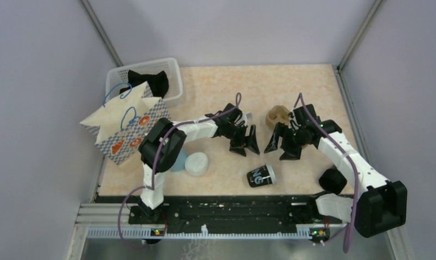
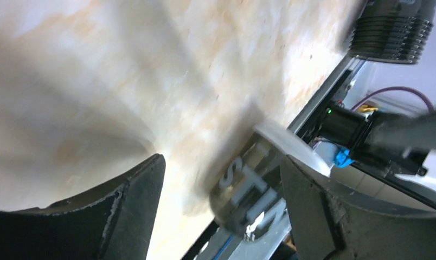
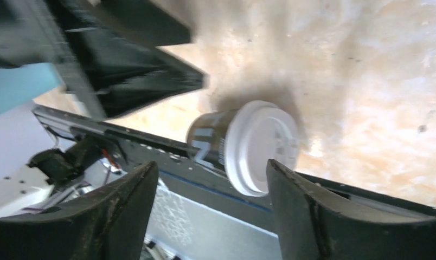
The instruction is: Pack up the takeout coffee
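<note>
The takeout coffee [image 1: 261, 176], a dark cup with white lettering and a whitish lid, lies on its side near the table's front edge. Both grippers hang above and behind it, side by side. My left gripper [image 1: 245, 142] is open and holds nothing. In the blurred left wrist view the coffee [image 2: 254, 184] shows beyond the gap of the left gripper [image 2: 221, 206]. My right gripper [image 1: 283, 145] is open too. Through the right gripper [image 3: 210, 189] the right wrist view shows the coffee [image 3: 243, 143] with its lid facing the camera. It lies on the table, touched by neither gripper.
A patterned paper bag [image 1: 126, 127] with blue handles stands open at the left. Behind it a white basket [image 1: 172, 81] holds black items. A light blue cup [image 1: 178, 161] and a white lid [image 1: 197, 163] sit by the left arm. A brown object [image 1: 277, 115] lies behind the right gripper.
</note>
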`<state>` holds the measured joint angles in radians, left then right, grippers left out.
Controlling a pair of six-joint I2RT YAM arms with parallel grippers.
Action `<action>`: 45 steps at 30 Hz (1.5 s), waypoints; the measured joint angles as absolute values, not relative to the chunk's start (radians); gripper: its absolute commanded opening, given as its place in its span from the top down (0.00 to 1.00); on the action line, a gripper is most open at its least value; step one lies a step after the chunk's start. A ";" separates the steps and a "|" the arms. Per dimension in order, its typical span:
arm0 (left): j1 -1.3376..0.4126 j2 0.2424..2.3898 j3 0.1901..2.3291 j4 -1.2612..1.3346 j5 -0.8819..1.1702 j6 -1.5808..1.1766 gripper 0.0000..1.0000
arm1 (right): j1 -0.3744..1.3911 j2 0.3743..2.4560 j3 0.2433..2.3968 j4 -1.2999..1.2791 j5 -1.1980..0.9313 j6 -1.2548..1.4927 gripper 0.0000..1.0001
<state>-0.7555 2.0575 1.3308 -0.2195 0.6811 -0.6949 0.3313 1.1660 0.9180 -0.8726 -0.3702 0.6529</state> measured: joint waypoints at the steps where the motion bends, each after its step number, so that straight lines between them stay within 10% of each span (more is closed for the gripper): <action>1: -0.746 2.030 1.323 -0.253 0.664 -0.673 0.13 | 0.313 1.166 0.918 -0.885 -0.373 0.630 0.20; 8: -0.769 1.728 1.068 -0.278 0.690 -0.698 0.14 | 0.253 1.155 0.818 -0.916 -0.503 0.453 0.16; 18: -0.875 1.776 0.974 -0.119 0.749 -0.850 0.28 | 0.253 1.218 0.770 -0.761 -0.621 0.414 0.38; 45: -0.794 2.077 1.304 -0.056 0.759 -0.821 0.46 | 0.366 1.063 0.781 -0.628 -0.527 0.832 0.48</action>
